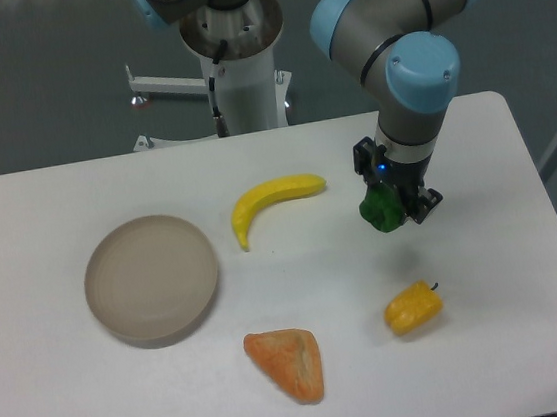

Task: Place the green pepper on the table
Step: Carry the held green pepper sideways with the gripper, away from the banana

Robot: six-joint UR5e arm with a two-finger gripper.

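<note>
The white table (470,126) has rounded corners and carries four things. A beige plate (152,279) sits toward the left edge. A banana (270,201) lies near the middle, closer to the far edge. An orange wedge (288,362) rests by the near edge, about midway along it. A yellow pepper (413,308) sits toward the near right corner, well apart from the wedge.

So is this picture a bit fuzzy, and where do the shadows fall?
In the fixed camera view the whole picture is slightly soft, with no hard glare. Lighting is even and diffuse: the plate, banana, yellow pepper and orange piece cast only faint shadows on the white table. The green pepper in the gripper looks dark and its outline is blurred.
</note>
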